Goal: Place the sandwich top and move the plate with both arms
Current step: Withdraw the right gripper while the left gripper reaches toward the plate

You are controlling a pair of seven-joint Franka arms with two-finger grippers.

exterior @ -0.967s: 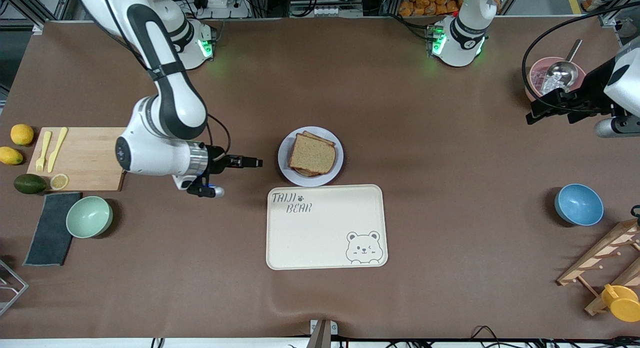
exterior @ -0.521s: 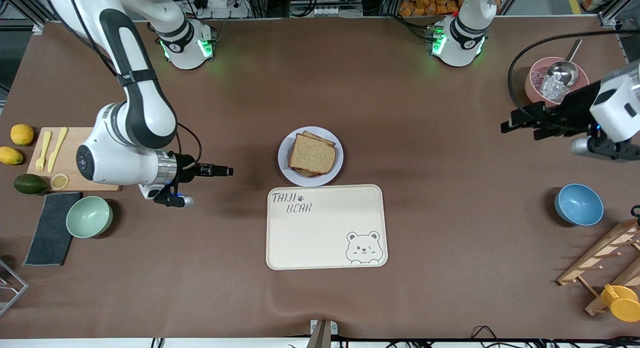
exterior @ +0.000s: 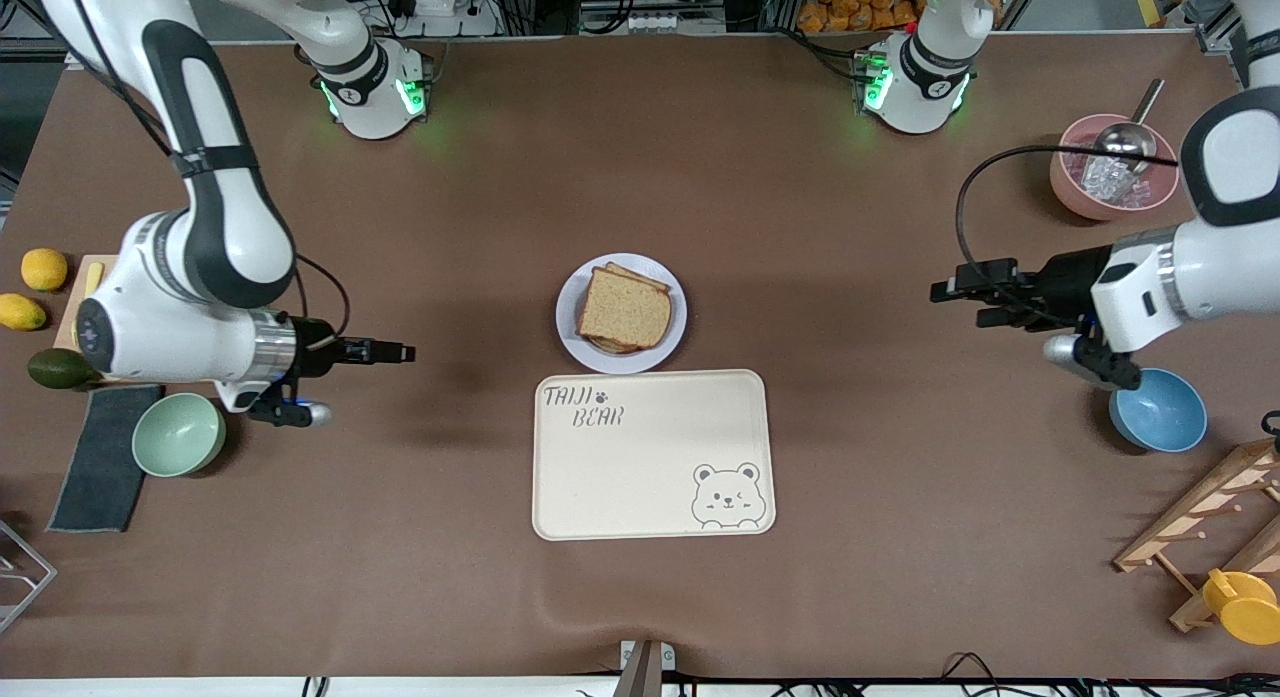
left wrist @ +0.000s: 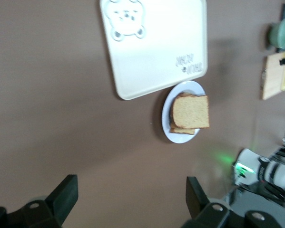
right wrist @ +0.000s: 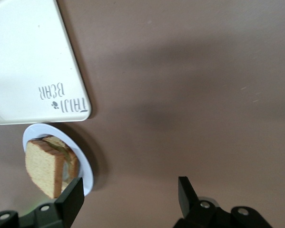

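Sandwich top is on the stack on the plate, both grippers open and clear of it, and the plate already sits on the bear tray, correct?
Not quite. In the front view the plate rests on the table beside the bear tray, not on it. Sandwich top placed; left gripper and right gripper open, clear.

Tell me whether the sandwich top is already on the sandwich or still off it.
On. The sandwich top lies flat on the stacked sandwich on the plate, and neither pincer is touching it.

Three bowls (exterior: 178, 434), one tray (exterior: 650, 507)
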